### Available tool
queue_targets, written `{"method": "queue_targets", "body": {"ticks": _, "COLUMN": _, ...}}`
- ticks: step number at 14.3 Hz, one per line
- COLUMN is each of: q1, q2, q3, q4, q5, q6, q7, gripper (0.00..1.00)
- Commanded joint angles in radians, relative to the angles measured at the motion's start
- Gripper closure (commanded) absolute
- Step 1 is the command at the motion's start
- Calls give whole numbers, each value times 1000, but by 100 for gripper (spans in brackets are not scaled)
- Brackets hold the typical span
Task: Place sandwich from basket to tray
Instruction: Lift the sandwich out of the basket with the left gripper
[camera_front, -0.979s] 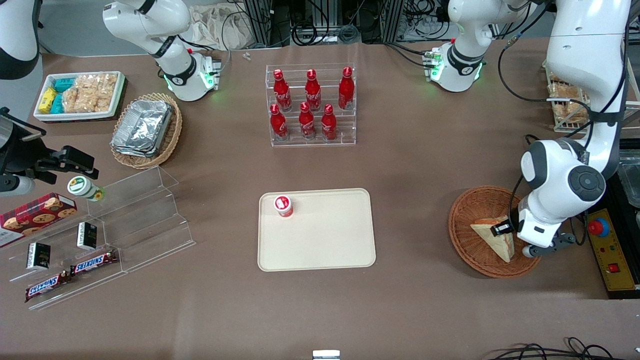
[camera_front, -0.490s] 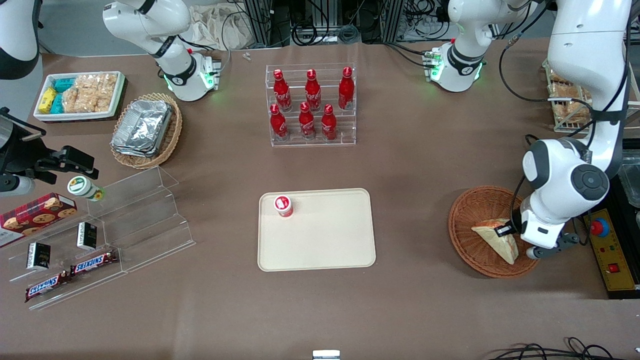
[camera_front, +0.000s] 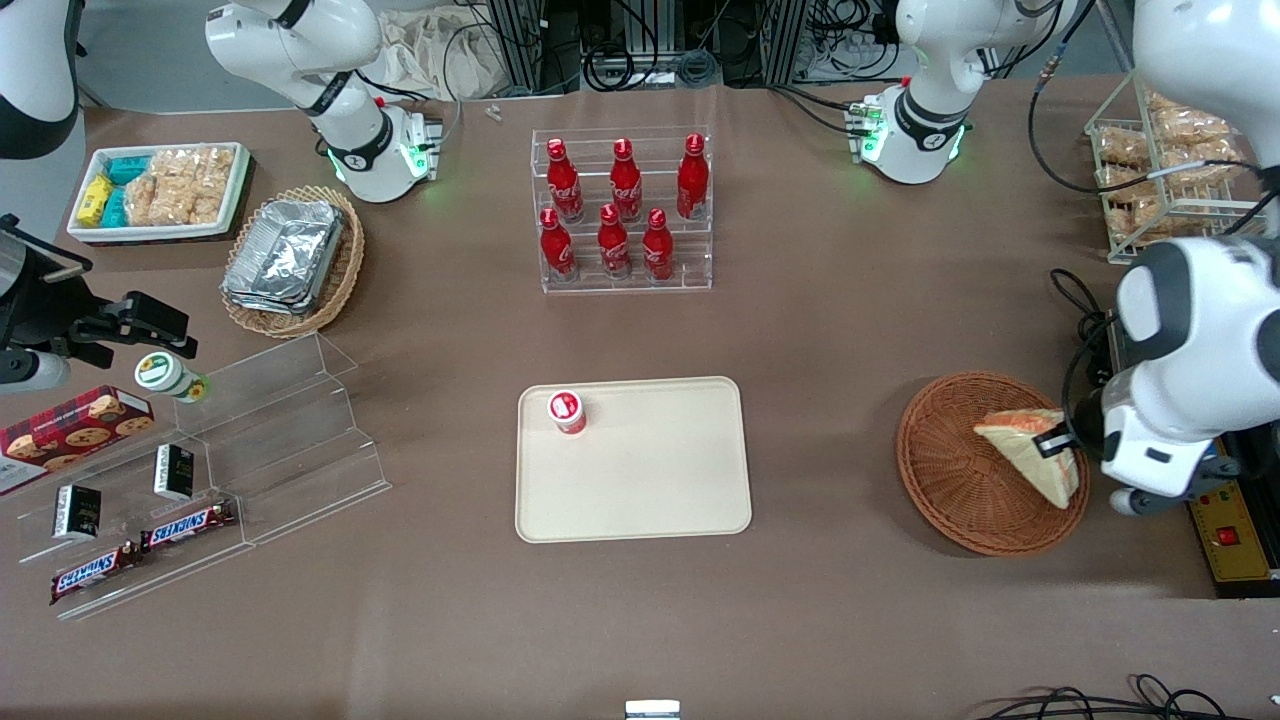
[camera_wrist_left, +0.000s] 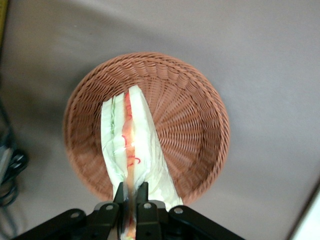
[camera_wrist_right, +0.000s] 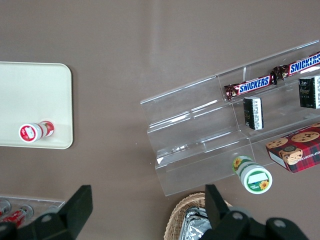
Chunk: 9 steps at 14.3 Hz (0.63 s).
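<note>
Sandwich (camera_wrist_left: 134, 150) in pincer (camera_wrist_left: 131, 202) (filling edge up), above basket (camera_wrist_left: 200, 100)

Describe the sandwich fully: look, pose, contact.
The sandwich is a triangular wedge of pale white bread in clear wrap, with an orange-red and green filling line along its cut edge. The gripper is shut on one end of it, fingers pinching the wrap. It hangs tilted above the basket, a round reddish-brown wicker bowl, toward the working arm's end of the table. In the wrist view it looks lifted clear of the weave, though contact cannot be ruled out.
</note>
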Motion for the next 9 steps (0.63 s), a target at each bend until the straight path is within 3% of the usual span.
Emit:
{"method": "queue_targets", "body": {"ticks": 1, "q1": -11, "q2": -7, "q3": -12, "q4": 131, "q5": 3, "q6": -170, "q7": -3, "gripper": 94}}
{"method": "queue_targets", "body": {"ticks": 9, "q1": -12, "q2": -39, "q3": -213, "q4": 168, "q5": 9, "q6": -254, "q7": -15, "gripper": 94}}
